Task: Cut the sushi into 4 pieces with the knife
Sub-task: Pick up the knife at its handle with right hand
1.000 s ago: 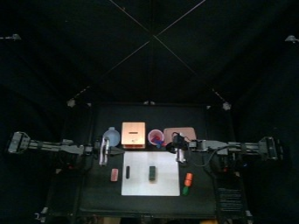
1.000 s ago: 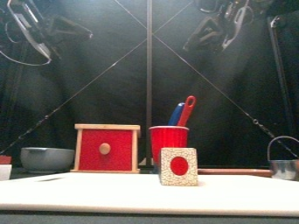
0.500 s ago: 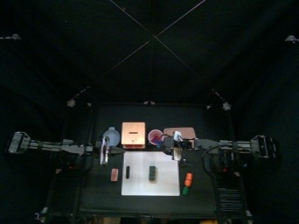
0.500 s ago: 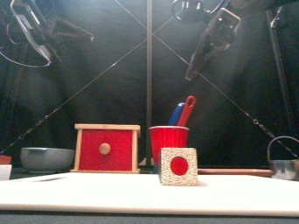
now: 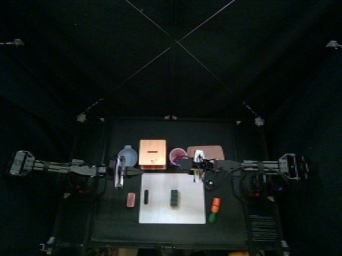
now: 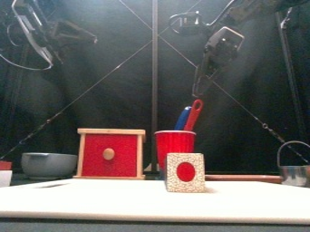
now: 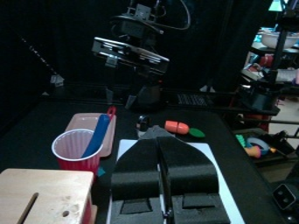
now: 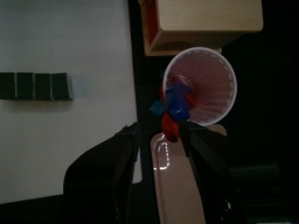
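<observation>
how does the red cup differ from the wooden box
The red cup is round and open-topped, holding a blue knife and a red knife; the wooden box is square-sided. The cup's outside is all red; the box is pale wood with a red drawer front. Both stand upright, side by side behind the white board.

left fingers [image 7: 131, 175] pressed together; red cup [image 7: 77, 150] holds blue knife [image 7: 101, 133]
</observation>
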Available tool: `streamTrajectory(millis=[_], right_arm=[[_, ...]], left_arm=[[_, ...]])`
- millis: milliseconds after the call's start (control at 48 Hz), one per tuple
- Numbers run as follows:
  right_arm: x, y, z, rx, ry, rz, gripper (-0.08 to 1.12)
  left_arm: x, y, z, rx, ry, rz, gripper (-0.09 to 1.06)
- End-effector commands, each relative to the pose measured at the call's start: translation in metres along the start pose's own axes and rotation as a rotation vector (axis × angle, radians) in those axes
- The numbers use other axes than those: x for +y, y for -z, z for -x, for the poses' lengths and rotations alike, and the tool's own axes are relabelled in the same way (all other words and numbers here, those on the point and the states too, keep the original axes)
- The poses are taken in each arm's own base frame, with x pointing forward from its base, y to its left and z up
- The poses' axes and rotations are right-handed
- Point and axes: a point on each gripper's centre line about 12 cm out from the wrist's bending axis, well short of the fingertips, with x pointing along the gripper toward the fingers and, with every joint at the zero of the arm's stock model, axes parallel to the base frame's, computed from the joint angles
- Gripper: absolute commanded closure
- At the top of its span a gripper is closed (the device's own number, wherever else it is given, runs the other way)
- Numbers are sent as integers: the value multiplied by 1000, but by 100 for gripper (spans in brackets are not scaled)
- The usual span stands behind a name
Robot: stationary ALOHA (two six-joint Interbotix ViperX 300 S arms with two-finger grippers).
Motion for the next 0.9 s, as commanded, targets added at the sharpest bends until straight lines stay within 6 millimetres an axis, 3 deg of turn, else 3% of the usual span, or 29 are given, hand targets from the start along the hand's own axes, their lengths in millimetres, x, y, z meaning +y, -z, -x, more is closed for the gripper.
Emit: streamTrajectory(millis=[21,896], right_arm=[[-4,-7,7,-22,17,5,27],[-7,-18,-31,198,82,112,27]], left_arm=[[0,-7,-3,-23,-3,0,96],[3,2,0,-1,-11,-1,96]])
